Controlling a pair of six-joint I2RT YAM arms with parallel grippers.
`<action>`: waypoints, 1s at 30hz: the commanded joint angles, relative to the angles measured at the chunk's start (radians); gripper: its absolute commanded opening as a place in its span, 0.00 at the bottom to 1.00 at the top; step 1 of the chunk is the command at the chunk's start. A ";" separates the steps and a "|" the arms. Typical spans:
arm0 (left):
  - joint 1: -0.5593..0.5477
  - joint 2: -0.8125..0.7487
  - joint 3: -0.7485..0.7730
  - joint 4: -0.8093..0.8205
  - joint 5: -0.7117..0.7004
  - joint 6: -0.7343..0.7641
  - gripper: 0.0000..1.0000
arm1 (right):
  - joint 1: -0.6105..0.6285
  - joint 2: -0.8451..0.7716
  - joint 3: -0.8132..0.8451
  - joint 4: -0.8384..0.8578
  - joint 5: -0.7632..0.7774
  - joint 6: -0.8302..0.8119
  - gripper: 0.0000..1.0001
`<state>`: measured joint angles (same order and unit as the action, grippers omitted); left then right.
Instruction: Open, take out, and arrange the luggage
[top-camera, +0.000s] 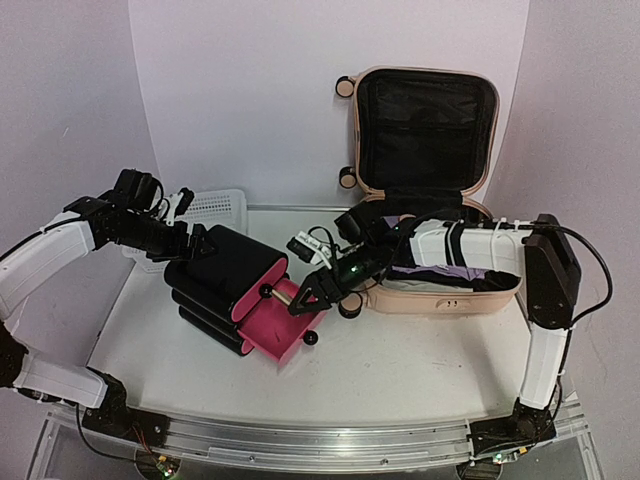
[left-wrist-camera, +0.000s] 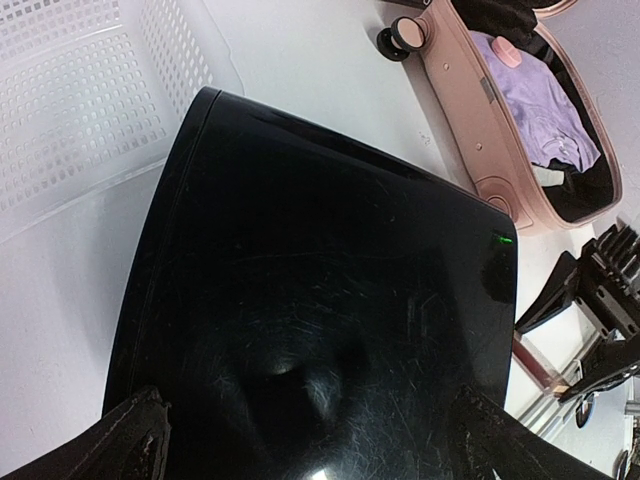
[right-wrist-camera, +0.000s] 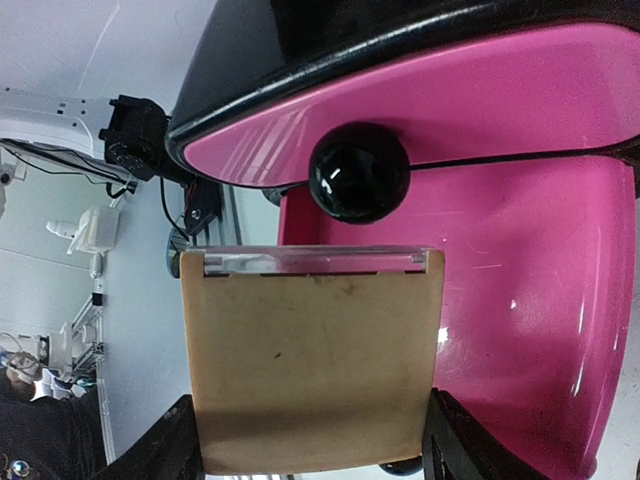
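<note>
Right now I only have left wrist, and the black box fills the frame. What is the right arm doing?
Observer: The right gripper holds a flat tan piece over the black box's pulled-out pink drawer.
Operator: And the drawer next to it?
Observer: Shut. Its pink front with the black knob sits flush with the box.
Operator: Is the luggage lid up?
Observer: Yes. The luggage is open, and its lid stands upright, showing black lining.

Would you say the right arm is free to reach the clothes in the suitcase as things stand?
Probably not right away: the right gripper is shut on a tan card at the open pink drawer. The luggage lies open beneath that arm, which partly covers the purple garment.
</note>
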<state>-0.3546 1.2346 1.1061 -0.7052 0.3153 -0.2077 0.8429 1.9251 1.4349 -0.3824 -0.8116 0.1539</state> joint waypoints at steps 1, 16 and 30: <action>-0.003 0.004 -0.038 -0.131 0.010 -0.022 0.98 | 0.032 -0.008 0.003 0.020 0.048 -0.099 0.59; -0.003 -0.002 -0.038 -0.131 0.016 -0.027 0.98 | 0.107 0.043 0.046 -0.057 0.298 -0.265 0.63; -0.003 -0.008 -0.034 -0.131 0.021 -0.030 0.97 | 0.222 0.074 0.103 -0.084 0.757 -0.299 0.84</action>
<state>-0.3546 1.2247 1.1038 -0.7155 0.3210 -0.2096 1.0630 2.0071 1.4860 -0.4679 -0.1665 -0.1562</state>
